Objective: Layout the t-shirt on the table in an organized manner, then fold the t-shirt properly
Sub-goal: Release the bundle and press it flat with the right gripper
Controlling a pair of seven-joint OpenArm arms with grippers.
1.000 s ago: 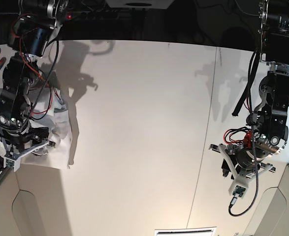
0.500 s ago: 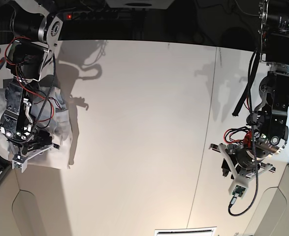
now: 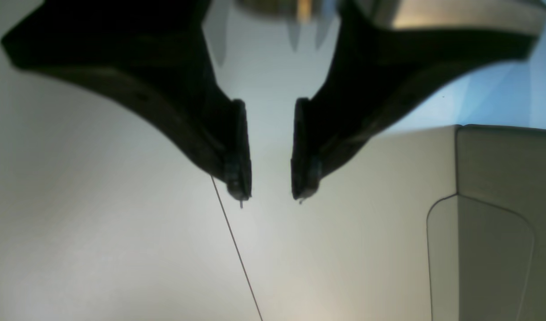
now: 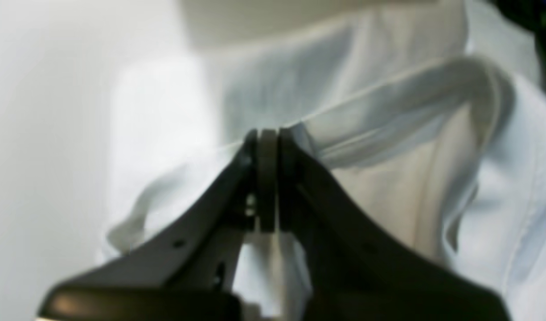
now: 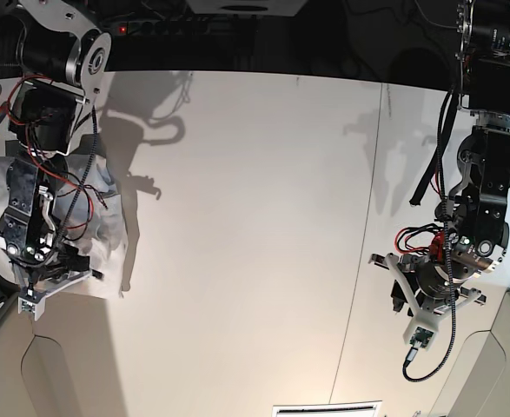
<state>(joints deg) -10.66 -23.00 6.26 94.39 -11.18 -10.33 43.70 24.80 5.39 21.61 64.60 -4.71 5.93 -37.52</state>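
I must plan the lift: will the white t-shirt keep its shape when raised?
Probably not. The t-shirt lies bunched in soft folds, so it should droop below the right gripper, which is shut on a thin edge. It looks light and may slip.

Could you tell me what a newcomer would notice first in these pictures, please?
The right gripper is pinched shut on a fold of the white t-shirt, bunched at the table's left edge in the base view. Across the table, the left gripper hangs open over bare tabletop, beside a thin seam.

right gripper pinched closed, left gripper parted
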